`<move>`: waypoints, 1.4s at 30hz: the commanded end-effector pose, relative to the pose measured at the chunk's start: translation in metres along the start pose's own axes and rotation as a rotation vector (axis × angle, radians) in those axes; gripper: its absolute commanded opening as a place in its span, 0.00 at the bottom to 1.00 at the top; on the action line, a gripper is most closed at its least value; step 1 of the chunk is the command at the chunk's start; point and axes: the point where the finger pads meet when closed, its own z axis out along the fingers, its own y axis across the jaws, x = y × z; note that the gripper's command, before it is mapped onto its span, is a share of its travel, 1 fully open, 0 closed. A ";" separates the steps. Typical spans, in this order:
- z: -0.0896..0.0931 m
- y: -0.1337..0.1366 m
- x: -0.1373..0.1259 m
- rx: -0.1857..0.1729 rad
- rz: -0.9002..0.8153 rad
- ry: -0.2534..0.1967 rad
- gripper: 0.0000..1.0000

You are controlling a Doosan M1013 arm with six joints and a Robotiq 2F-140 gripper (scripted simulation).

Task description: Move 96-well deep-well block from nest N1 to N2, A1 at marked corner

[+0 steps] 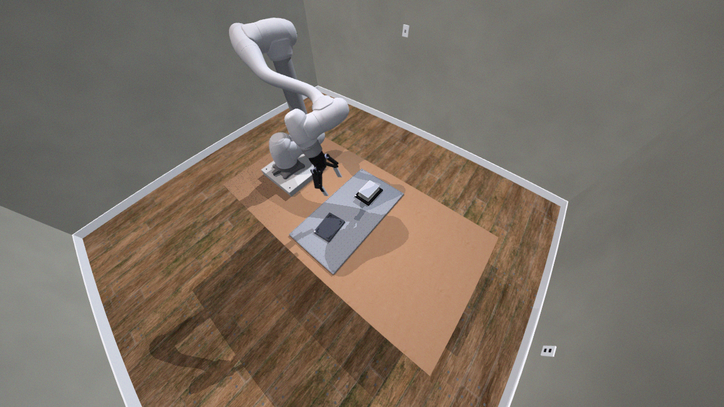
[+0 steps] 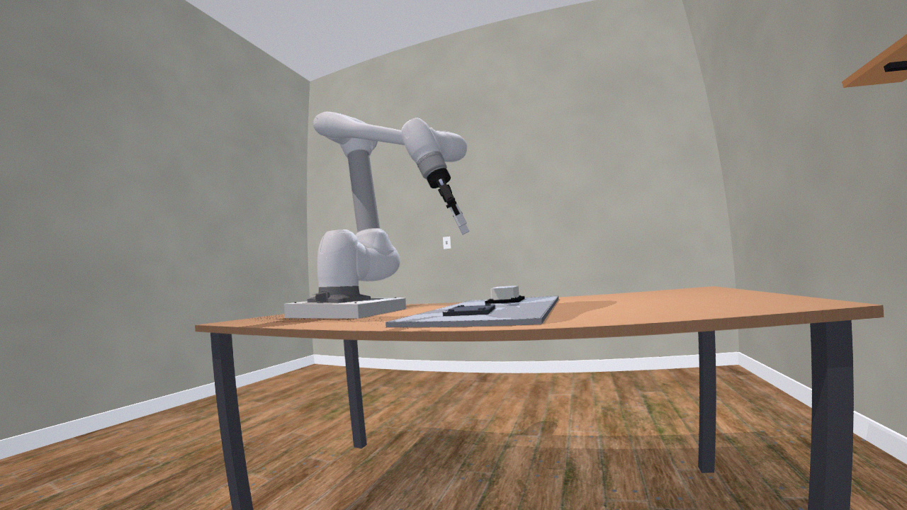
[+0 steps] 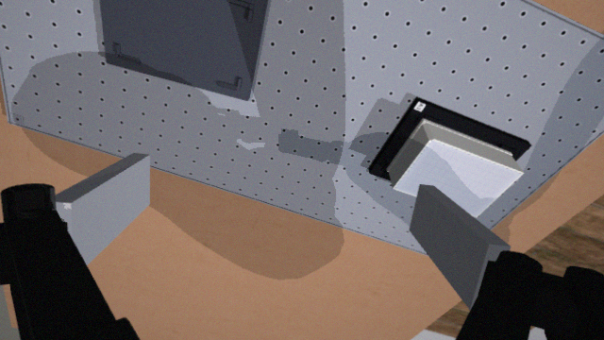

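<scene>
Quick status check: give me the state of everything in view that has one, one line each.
End effector: fully open, holding nothing, raised above the table, short of the perforated plate.
Block: seated in nest N1, upright as far as can be told, untouched.
Nest N1: occupied by the block.
Nest N2: unoccupied, locators visible at its corners.
Perforated plate: flat on the table, carrying both nests.

We see a tan wooden table [image 2: 665,304] on dark legs [image 2: 827,406], standing on a wood-plank floor [image 1: 202,303] edged by a white baseboard [image 1: 101,314]. A grey perforated board [image 1: 349,242] lies near the table's edge. On the grey walls we spot a light switch [image 1: 405,30] and an outlet [image 1: 548,350].
</scene>
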 end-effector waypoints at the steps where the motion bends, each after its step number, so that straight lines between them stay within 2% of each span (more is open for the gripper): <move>1: 0.000 0.000 0.000 0.000 0.000 0.000 1.00; 17: 0.000 0.000 0.000 0.000 0.000 0.000 1.00; 27: 0.032 0.031 -0.020 -0.053 -0.269 0.075 1.00; 42: 0.074 0.075 -0.041 -0.118 -0.574 0.151 1.00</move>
